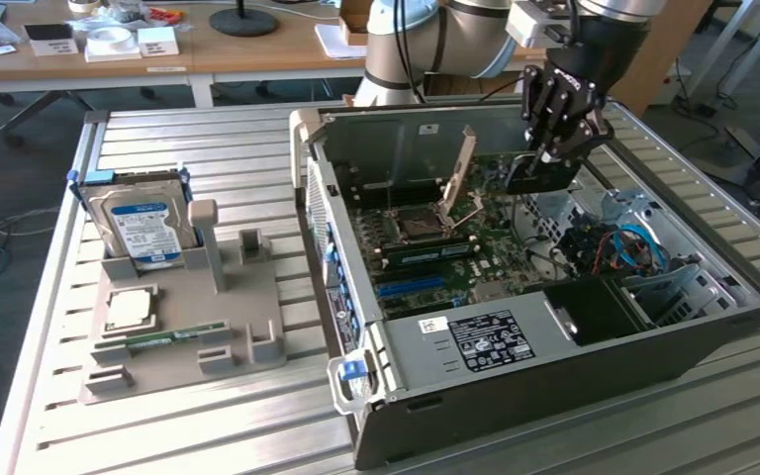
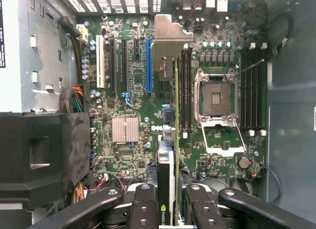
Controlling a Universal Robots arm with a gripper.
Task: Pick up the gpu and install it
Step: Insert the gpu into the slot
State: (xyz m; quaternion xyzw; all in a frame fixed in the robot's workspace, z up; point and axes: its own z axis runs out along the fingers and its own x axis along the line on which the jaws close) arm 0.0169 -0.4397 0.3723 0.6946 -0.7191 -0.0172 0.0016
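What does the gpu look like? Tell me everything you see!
The gpu is a thin flat card, seen edge-on: black with a small logo near the gripper, and a shiny metal bracket at the far end. The gripper clamps it above the green motherboard inside the open computer case.

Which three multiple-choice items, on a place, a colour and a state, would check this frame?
1. The hard drive stands: A inside the case; B in the grey holder; C in the gripper.
2. The motherboard is: A red; B green; C white.
3. The gpu is: A lying in the holder; B beside the hard drive; C clamped in the gripper.
B: it stands upright in the holder at the exterior view's left. B: green board shows in the wrist view. C: fingers pinch the card above the motherboard.
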